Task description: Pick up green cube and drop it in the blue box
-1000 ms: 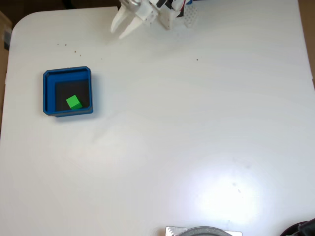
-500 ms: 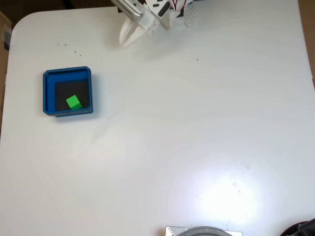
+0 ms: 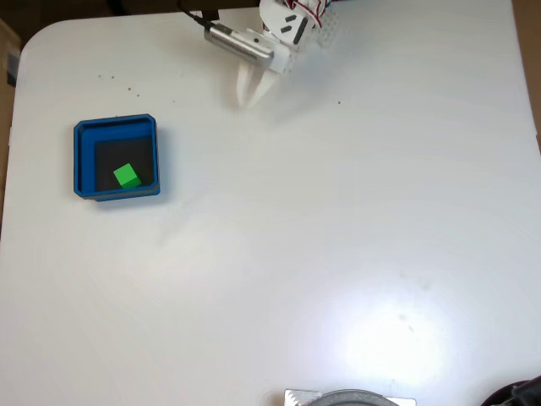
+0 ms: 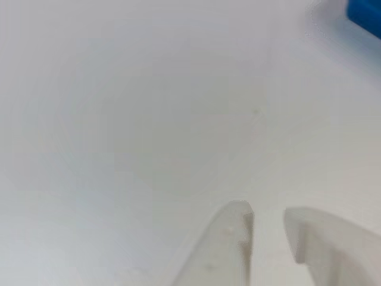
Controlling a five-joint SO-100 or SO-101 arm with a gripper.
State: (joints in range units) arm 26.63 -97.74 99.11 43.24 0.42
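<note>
- Writing or brand marks could not be read on anything in either view.
- Table was a plain white surface with a rounded corner at the upper left of the fixed view, marked by a few tiny dark specks near the upper left and one near the upper middle; a soft bright glare lay toward the lower right.
- Dark floor showed past the table's upper left corner, and a round grey object sat cut off at the bottom edge.
- Green cube lay inside the blue box, on its dark inner floor, toward the lower side of the tray.
- Blue box stood at the left of the table in the fixed view, well apart from the arm; a blurred blue corner also showed at the upper right of the other view.
- Gripper hung over bare table near the top edge, its white fingers pointing down the picture.
- In the other view the gripper held nothing, its fingertips close together with a narrow gap left between them.
</note>
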